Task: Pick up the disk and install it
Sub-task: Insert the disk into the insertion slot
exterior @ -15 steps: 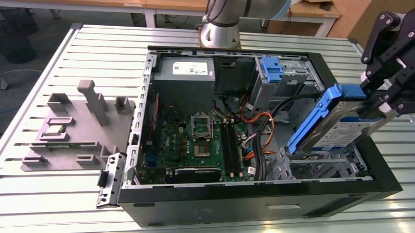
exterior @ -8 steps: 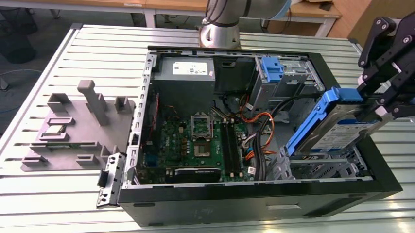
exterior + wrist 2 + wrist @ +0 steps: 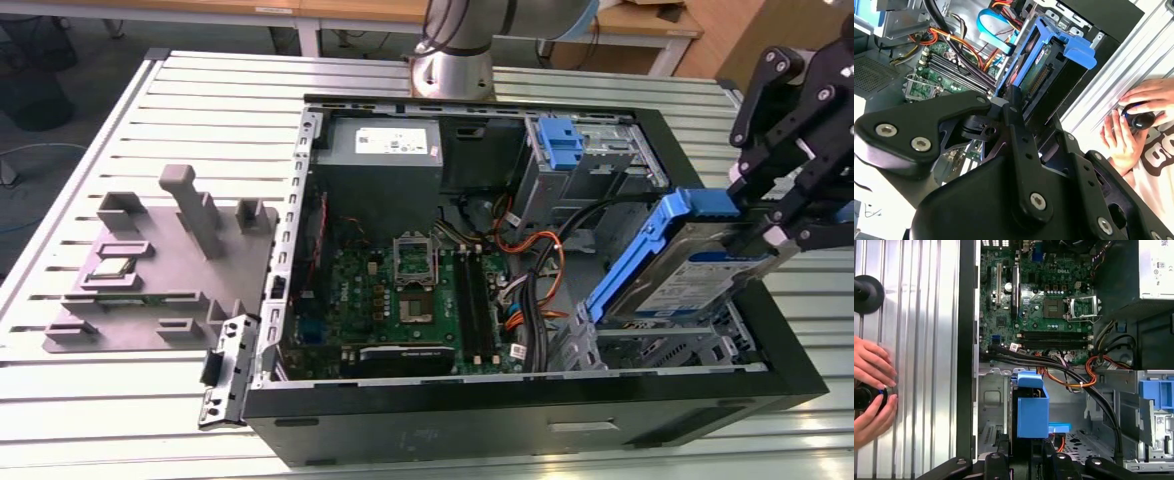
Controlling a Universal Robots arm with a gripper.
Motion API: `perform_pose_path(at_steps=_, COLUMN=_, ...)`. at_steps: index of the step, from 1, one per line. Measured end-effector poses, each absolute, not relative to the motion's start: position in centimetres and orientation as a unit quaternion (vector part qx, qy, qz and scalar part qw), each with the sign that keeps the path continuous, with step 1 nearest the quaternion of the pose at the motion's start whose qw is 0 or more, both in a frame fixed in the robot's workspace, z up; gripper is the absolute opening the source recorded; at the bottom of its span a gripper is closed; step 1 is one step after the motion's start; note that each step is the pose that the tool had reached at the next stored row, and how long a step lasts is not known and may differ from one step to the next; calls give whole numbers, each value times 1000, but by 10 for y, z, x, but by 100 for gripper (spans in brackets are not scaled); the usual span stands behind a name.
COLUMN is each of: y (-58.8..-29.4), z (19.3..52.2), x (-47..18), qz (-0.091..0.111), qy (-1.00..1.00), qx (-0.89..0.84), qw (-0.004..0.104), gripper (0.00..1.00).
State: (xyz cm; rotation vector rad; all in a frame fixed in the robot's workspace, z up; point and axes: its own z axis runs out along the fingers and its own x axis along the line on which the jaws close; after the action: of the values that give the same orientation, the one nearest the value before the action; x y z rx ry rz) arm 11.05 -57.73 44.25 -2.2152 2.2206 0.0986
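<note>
The disk (image 3: 694,265), a silver drive in blue plastic side rails, hangs tilted over the metal drive bay (image 3: 654,345) at the corner of the open computer case (image 3: 534,420) on the exterior view's right. My black gripper (image 3: 763,232) is shut on its upper end. In the second wrist view the disk (image 3: 1046,75) shows its connector edge and blue handle just beyond the gripper (image 3: 1016,107). In the first wrist view the blue carrier of the disk (image 3: 1031,407) sits above the bay, between the fingers (image 3: 1004,452).
Inside the case lie the motherboard (image 3: 414,290), a grey power-supply box (image 3: 387,150), a tall blue latch (image 3: 561,140) and orange and black cables (image 3: 534,260). A grey fixture (image 3: 147,260) stands beside the case. A person's hands (image 3: 871,385) hold a black object at the table beside the case.
</note>
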Motion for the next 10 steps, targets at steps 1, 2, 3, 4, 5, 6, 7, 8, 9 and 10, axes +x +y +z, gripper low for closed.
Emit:
perform_pose_path(at_steps=1, y=-577, z=441, x=111, qz=31, qy=708, qx=-706, qw=2, gripper=35)
perform_pose_path(at_steps=2, y=-577, z=439, x=111, qz=31, qy=708, qx=-706, qw=2, gripper=35)
perform_pose_path(at_steps=3, y=-577, z=437, x=111, qz=31, qy=708, qx=-706, qw=2, gripper=35)
perform_pose_path(at_steps=4, y=-577, z=435, x=111, qz=31, qy=708, qx=-706, qw=2, gripper=35)
perform_pose_path(at_steps=5, y=-577, z=433, x=111, qz=31, qy=708, qx=-706, qw=2, gripper=35)
perform_pose_path(at_steps=6, y=-577, z=432, x=111, qz=31, qy=708, qx=-706, qw=2, gripper=35)
perform_pose_path(at_steps=7, y=-577, z=430, x=111, qz=31, qy=708, qx=-706, qw=2, gripper=35)
perform_pose_path(at_steps=8, y=-577, z=428, x=111, qz=31, qy=708, qx=-706, qw=2, gripper=35)
perform_pose_path(at_steps=9, y=-577, z=426, x=111, qz=31, qy=708, qx=-706, qw=2, gripper=35)
perform_pose_path(at_steps=10, y=-577, z=424, x=111, qz=31, qy=708, qx=-706, qw=2, gripper=35)
